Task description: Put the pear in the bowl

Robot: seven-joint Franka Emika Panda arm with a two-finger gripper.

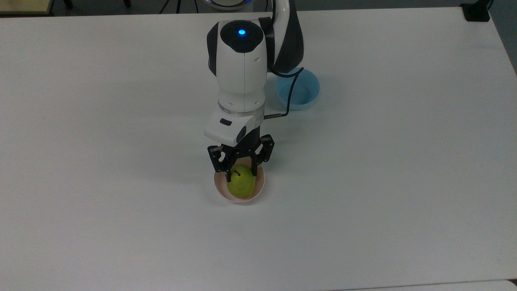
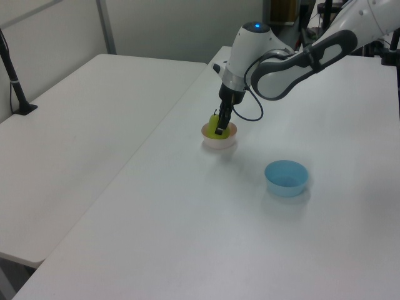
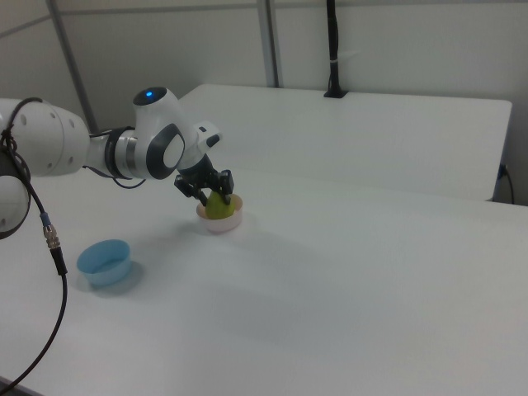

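The yellow-green pear point(image 1: 241, 186) sits low inside the pale pink bowl point(image 1: 220, 190), near the middle of the white table. My gripper point(image 1: 241, 173) reaches down from above with its black fingers on either side of the pear's upper half, shut on it. In the left view the pear point(image 2: 214, 122) shows just above the bowl's rim point(image 2: 219, 141), with the gripper point(image 2: 219, 130) on it. The right view shows the pear point(image 3: 218, 208), the bowl point(image 3: 221, 223) and the gripper point(image 3: 213, 198) the same way. The arm hides the far rim of the bowl in the top view.
A light blue bowl point(image 1: 303, 95) stands empty behind the arm, toward the top view's upper right, partly covered by the arm and its black cable point(image 1: 288, 101). A second white table point(image 2: 94, 112) adjoins at the left view's left, with a black post point(image 2: 12, 69) on it.
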